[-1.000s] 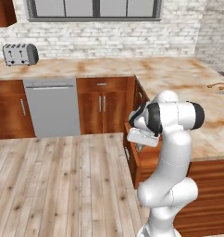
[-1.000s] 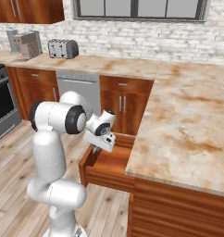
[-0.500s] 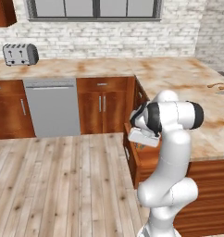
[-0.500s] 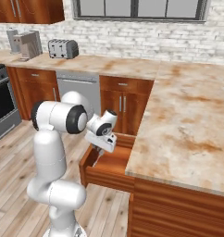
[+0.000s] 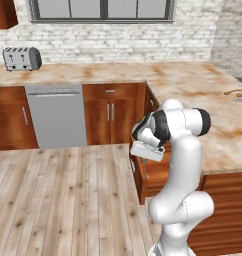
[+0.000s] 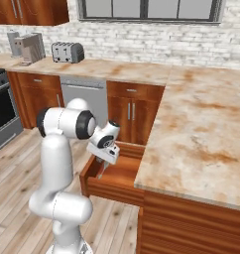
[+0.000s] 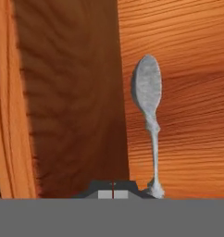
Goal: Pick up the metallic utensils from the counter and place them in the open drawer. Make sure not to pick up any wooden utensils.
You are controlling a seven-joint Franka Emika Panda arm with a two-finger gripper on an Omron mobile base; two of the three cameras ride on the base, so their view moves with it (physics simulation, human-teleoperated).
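We see the gripper fully closed over the open drawer, while the grey metal spoon (apparently released) lies on its floor, long axis running straight ahead.

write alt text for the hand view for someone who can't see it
A grey metal spoon lies on the wooden floor of the drawer, bowl away from the camera, its handle end beside the shut gripper. A shadowed drawer wall rises to the left.
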